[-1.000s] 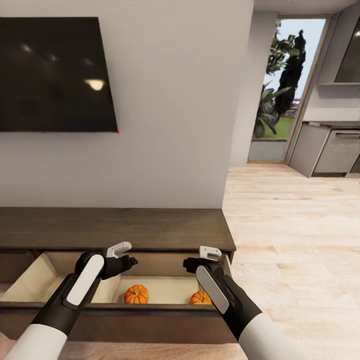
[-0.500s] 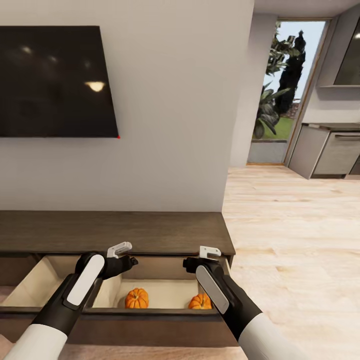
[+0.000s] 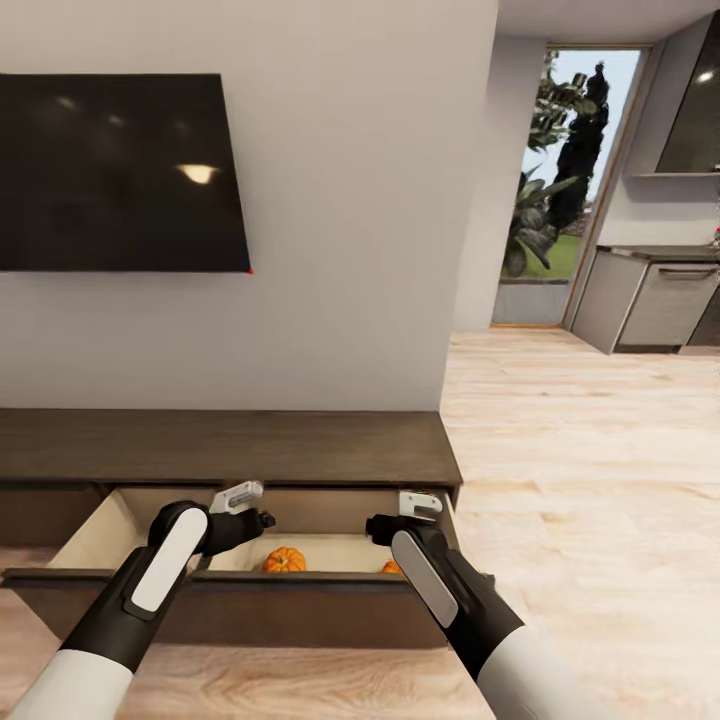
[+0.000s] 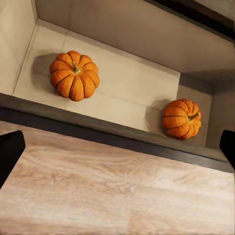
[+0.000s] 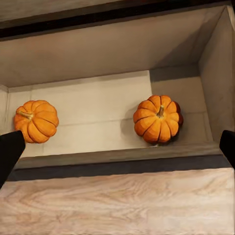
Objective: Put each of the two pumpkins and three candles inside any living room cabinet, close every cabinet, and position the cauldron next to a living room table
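The long dark-brown cabinet (image 3: 250,445) stands against the wall with its pull-out compartment (image 3: 260,603) open. Two orange pumpkins lie inside it, one (image 3: 285,560) toward the middle and one (image 3: 391,567) by the right wall, half hidden behind the front panel. The left wrist view shows them as a left pumpkin (image 4: 74,75) and a right pumpkin (image 4: 181,119); the right wrist view has the same pair (image 5: 35,120) (image 5: 157,118). My left gripper (image 3: 250,508) (image 4: 117,152) and right gripper (image 3: 400,512) (image 5: 119,149) hover open and empty over the compartment's front edge.
A black TV (image 3: 120,170) hangs on the wall above the cabinet. Light plank floor (image 3: 590,480) stretches free to the right toward a glass garden door (image 3: 560,190) and grey kitchen units (image 3: 660,300).
The whole view has shifted: the cabinet now sits farther off and less of the compartment's inside shows. Both arms keep their pose in the picture, and the pumpkins have not moved.
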Controlling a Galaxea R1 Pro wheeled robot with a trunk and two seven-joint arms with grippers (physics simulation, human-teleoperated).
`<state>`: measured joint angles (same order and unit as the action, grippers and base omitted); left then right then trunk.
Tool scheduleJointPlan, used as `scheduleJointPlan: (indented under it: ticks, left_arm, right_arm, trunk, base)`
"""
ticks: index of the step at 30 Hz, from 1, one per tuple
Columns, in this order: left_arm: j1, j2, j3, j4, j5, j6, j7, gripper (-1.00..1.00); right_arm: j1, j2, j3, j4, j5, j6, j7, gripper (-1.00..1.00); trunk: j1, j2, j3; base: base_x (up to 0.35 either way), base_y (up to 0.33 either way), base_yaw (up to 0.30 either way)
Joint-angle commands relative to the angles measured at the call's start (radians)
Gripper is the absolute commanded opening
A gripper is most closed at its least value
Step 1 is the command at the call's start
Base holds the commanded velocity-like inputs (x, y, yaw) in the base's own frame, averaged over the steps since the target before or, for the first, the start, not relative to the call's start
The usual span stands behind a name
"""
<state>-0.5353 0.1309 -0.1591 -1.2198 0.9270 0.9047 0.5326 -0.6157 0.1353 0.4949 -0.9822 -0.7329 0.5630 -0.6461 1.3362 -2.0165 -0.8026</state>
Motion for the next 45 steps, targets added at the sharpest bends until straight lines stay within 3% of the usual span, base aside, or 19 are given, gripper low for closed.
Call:
scheduleJointPlan:
  ticks: [1,23,45]
  left_arm:
    - [0.000,0.001,-0.002,-0.002,0.010,0.000,0.010,1.00]
    - [0.000,0.001,-0.003,-0.006,0.010,0.000,0.010,1.00]
    - [0.000,-0.002,-0.006,-0.024,0.005,-0.001,0.017,1.00]
  right_arm:
    - [-0.001,0.000,0.002,-0.001,-0.008,0.002,-0.009,1.00]
    - [-0.001,0.000,0.002,-0.001,-0.008,0.000,-0.008,1.00]
    - [-0.001,0.000,0.002,-0.001,-0.008,0.001,-0.008,1.00]
  trunk:
    - [-0.001,-0.001,-0.001]
    - [-0.001,-0.001,-0.001]
    - [0.084,-0.155,-0.070]
  base:
    - [-0.325,0.002,0.000]
    - [-0.305,0.000,0.000]
    - [-0.075,0.000,0.000]
